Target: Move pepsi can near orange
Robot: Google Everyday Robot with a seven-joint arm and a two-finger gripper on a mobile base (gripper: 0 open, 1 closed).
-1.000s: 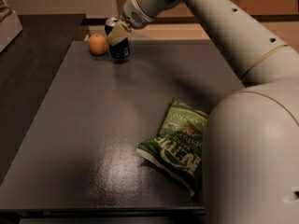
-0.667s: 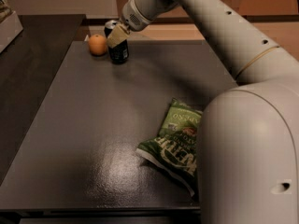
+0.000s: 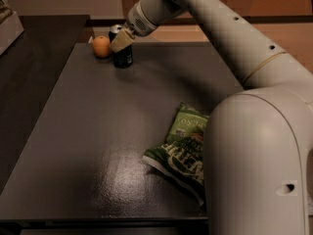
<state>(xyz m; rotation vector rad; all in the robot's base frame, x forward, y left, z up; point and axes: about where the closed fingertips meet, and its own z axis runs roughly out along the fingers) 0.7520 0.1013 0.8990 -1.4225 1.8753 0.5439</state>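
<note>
The pepsi can (image 3: 122, 58) stands upright at the far left of the dark table (image 3: 98, 131), just right of the orange (image 3: 101, 46), with a narrow gap between them. My gripper (image 3: 122, 39) reaches in from the upper right and sits at the can's upper part, covering some of its top. The can's base rests on the table.
A green chip bag (image 3: 183, 151) lies at the near right of the table. My pale arm and its large shoulder housing (image 3: 259, 165) fill the right side of the view. A darker counter (image 3: 34, 72) runs along the left edge.
The gripper has stayed at the can beside the orange. The arm's near housing has swung a little to the left and fills more of the foreground.
</note>
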